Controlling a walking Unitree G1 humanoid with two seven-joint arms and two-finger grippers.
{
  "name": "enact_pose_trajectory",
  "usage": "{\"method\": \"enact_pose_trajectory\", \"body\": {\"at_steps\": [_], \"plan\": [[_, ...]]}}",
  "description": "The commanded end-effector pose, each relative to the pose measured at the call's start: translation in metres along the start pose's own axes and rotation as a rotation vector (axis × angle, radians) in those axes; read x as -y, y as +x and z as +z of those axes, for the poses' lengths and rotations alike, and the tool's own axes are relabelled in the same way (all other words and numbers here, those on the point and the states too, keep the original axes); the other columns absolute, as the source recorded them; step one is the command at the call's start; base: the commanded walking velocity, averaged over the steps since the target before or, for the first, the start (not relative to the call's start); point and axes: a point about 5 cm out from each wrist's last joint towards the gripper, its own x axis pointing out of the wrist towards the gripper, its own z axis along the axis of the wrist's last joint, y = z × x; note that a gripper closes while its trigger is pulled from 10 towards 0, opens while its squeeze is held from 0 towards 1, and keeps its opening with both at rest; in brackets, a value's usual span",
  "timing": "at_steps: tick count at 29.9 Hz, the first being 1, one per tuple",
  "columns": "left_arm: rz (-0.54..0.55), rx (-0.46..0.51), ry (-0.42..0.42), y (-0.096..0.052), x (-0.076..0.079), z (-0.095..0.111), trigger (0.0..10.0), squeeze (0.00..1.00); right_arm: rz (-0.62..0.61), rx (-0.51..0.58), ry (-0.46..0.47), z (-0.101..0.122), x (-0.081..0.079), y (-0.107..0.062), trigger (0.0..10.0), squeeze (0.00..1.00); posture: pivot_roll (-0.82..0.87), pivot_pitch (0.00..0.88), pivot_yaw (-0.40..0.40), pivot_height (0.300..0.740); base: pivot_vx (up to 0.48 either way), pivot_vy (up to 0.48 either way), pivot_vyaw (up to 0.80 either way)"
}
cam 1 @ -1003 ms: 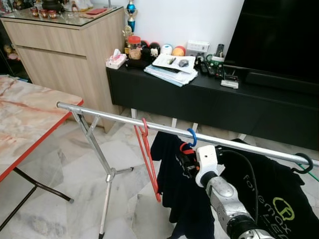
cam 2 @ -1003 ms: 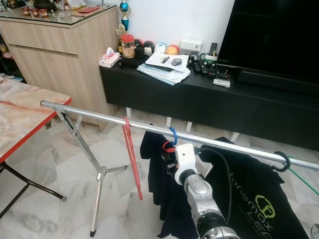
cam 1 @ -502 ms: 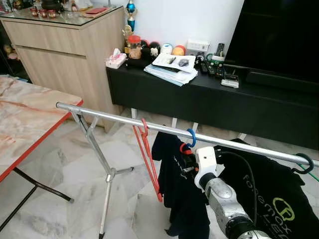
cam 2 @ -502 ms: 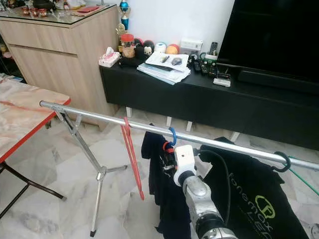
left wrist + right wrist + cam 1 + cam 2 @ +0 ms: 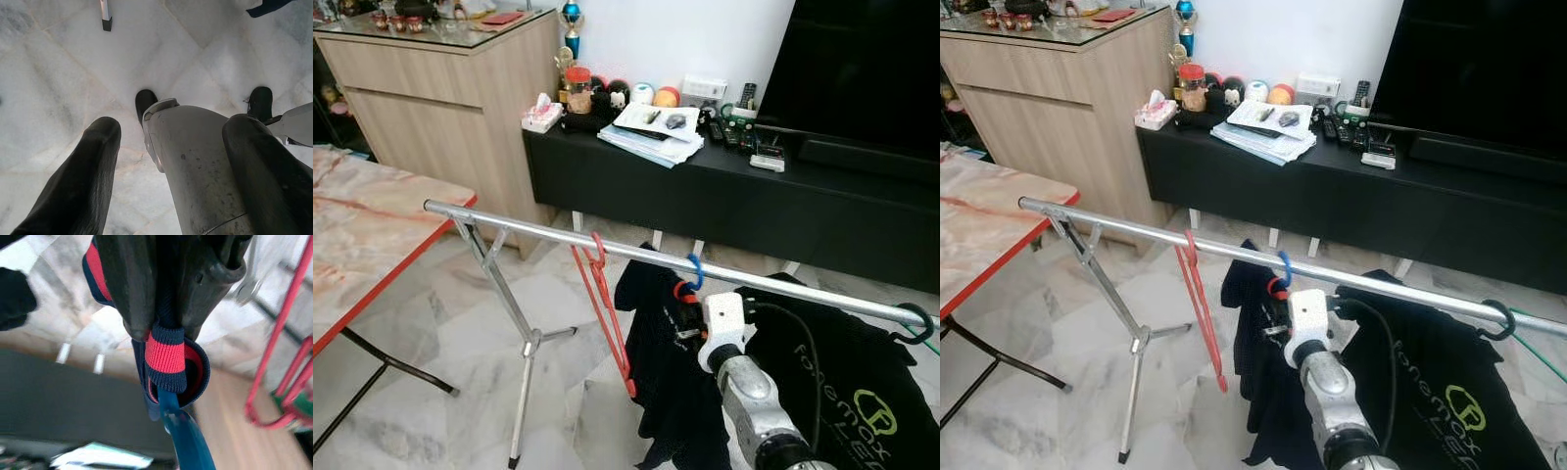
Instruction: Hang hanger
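The left gripper [image 5: 168, 161] hangs idle over the floor, fingers apart. At six o'clock under the rail [image 5: 529, 228], the right gripper [image 5: 164, 298] is clamped on the shirt collar [image 5: 166, 357] around the blue hanger [image 5: 693, 271], whose hook rides the rail. Light, stiff plastic under soft, slippery cloth probably; grip at the neck.

My right pincer [image 5: 161, 308] is black, closed on the navy garment's red-and-navy striped ribbed collar [image 5: 166, 357] above a translucent blue plastic hanger hook [image 5: 183, 435]. An empty red wire hanger [image 5: 605, 308] hangs from the silver metal rail [image 5: 529, 230], over white-grey marbled floor tiles [image 5: 421, 333].
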Motion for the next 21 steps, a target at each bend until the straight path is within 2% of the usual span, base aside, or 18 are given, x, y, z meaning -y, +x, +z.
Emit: {"method": "enact_pose_trajectory", "body": {"at_steps": [1, 5, 8, 15, 21], "plan": [[0.003, -0.052, 0.010, -0.002, -0.001, -0.011, 10.0, 0.00, -0.033, 0.072, 0.008, 0.010, 0.006, 0.001, 0.0, 0.00, -0.05, 0.091, -0.014, 0.740, 0.000, 0.000, 0.00], [-0.007, -0.045, 0.011, 0.001, 0.009, -0.006, 10.0, 0.00, -0.088, 0.185, 0.052, 0.017, 0.010, -0.008, 0.0, 0.00, -0.06, 0.094, -0.014, 0.740, 0.000, 0.000, 0.00], [-0.011, -0.043, 0.012, 0.002, 0.012, -0.004, 10.0, 0.00, -0.094, 0.234, 0.050, 0.018, 0.009, -0.013, 0.0, 0.00, -0.06, 0.095, -0.015, 0.740, 0.000, 0.000, 0.00], [-0.015, -0.035, 0.014, 0.004, 0.018, 0.003, 10.0, 0.00, -0.099, 0.264, 0.044, 0.015, 0.008, -0.021, 0.0, 0.00, -0.06, 0.095, -0.019, 0.740, 0.000, 0.000, 0.00], [-0.002, -0.016, 0.013, 0.005, 0.008, 0.016, 10.0, 0.00, -0.110, 0.270, 0.038, 0.007, 0.007, -0.034, 0.0, 0.00, -0.06, 0.093, -0.020, 0.740, 0.000, 0.000, 0.00]]}}
